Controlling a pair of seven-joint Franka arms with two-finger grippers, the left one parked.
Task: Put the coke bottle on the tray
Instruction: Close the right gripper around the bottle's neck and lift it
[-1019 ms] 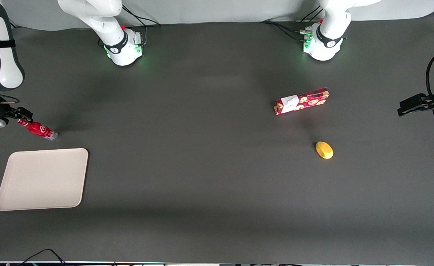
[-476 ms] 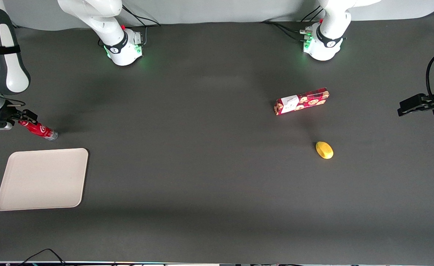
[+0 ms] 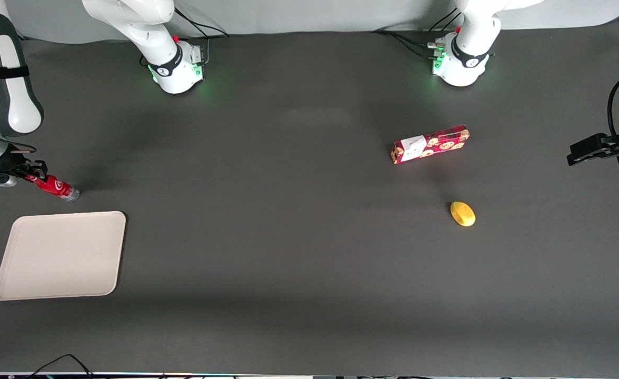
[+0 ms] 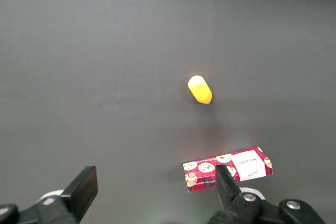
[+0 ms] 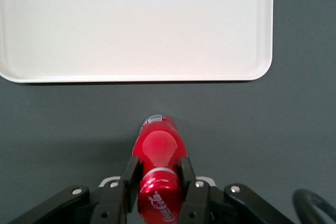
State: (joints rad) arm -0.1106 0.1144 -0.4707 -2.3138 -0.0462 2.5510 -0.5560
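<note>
The coke bottle [image 3: 56, 187] is a slim red bottle with a white script logo and a silvery base, at the working arm's end of the table. My gripper [image 3: 31, 171] is shut on its cap end, and its base rests on or just above the table. In the right wrist view the bottle [image 5: 159, 153] sits between my two fingers [image 5: 129, 179], which press on its neck. The beige tray [image 3: 62, 255] lies flat, nearer the front camera than the bottle. It also shows in the right wrist view [image 5: 136, 24], a short way from the bottle's base.
A red cookie box [image 3: 430, 143] and a yellow lemon-like object [image 3: 462, 213] lie toward the parked arm's end of the table. Both show in the left wrist view, the box [image 4: 228, 169] and the yellow object [image 4: 200, 89]. Cables run along the table's front edge.
My gripper has shifted slightly with the bottle's cap end, and the bottle's base has slid a little toward the working arm's end. The tray and other objects have not moved.
</note>
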